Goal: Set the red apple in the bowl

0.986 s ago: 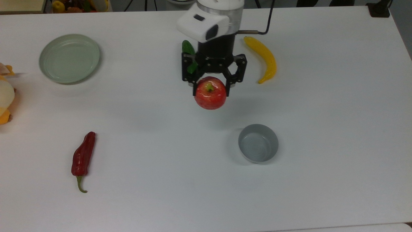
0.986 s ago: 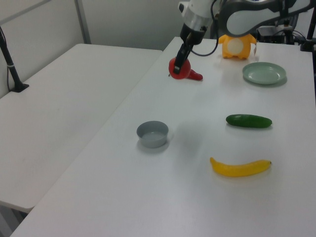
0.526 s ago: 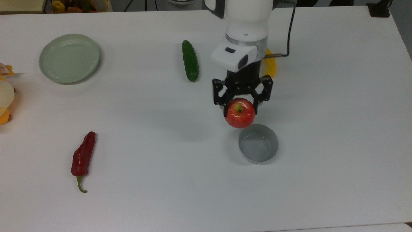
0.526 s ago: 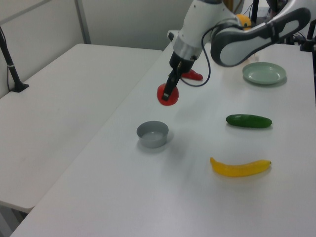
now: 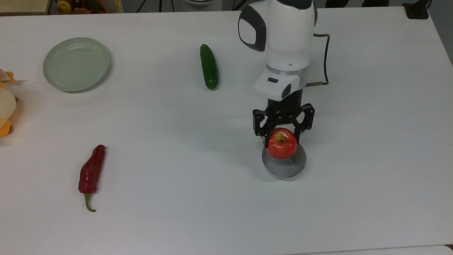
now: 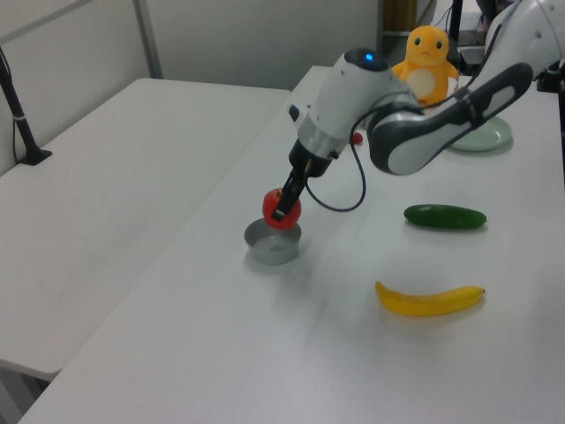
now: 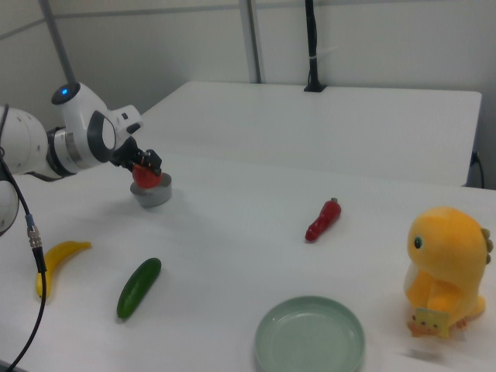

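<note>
Pincer (image 5: 282,139) fingers are closed on the red apple (image 5: 281,143) at its widest girth, holding it just above the bowl (image 5: 284,167); being glossy, round and firm, it looks prone to slip unless gripped squarely across the middle

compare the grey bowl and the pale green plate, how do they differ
The grey bowl is small with straight upright sides; the pale green plate is wider and shallow. The bowl has the red apple over it, gripped by the gripper; nothing lies on the plate. In the top view the bowl sits at the right, the plate at the far left. Both are round and rest on the white table.
</note>
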Motion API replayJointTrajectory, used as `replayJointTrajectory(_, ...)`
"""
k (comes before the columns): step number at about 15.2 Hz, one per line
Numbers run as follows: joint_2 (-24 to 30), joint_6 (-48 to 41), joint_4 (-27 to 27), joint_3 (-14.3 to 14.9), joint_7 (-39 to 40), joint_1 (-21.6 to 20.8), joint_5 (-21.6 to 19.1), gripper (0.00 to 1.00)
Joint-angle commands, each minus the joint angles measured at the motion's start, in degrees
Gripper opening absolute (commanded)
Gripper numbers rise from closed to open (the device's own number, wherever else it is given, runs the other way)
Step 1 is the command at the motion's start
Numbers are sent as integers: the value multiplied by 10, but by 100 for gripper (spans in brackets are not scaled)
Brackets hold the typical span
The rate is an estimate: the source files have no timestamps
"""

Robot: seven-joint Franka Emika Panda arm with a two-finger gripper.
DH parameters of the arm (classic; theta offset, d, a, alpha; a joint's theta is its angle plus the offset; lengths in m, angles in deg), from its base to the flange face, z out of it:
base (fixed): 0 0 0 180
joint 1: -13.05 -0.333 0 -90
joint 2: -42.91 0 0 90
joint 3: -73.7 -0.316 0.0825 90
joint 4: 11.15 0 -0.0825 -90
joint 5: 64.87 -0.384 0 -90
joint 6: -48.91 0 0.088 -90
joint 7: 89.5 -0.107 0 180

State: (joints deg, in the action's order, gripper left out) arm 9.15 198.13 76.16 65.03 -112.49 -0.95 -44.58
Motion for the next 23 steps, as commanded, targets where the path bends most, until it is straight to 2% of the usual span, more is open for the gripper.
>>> replayJointTrajectory(1, -31, 51, -3, 3, -29, -12, 41, 13)
replayJointTrajectory(5, -45, 74, -5, 3, -33, -14, 49, 13)
replayJointTrajectory(9, -54, 74, -9, 3, -32, -14, 64, 21)
replayJointTrajectory(10, -54, 74, -9, 3, -33, -13, 70, 30)
replayJointTrajectory(15, -50, 73, -10, 3, -34, -9, 70, 99)
replayJointTrajectory(17, -42, 72, -10, 3, -34, -8, 66, 100)
replayJointTrajectory(23, 25, 52, -2, 3, -54, 16, 60, 100)
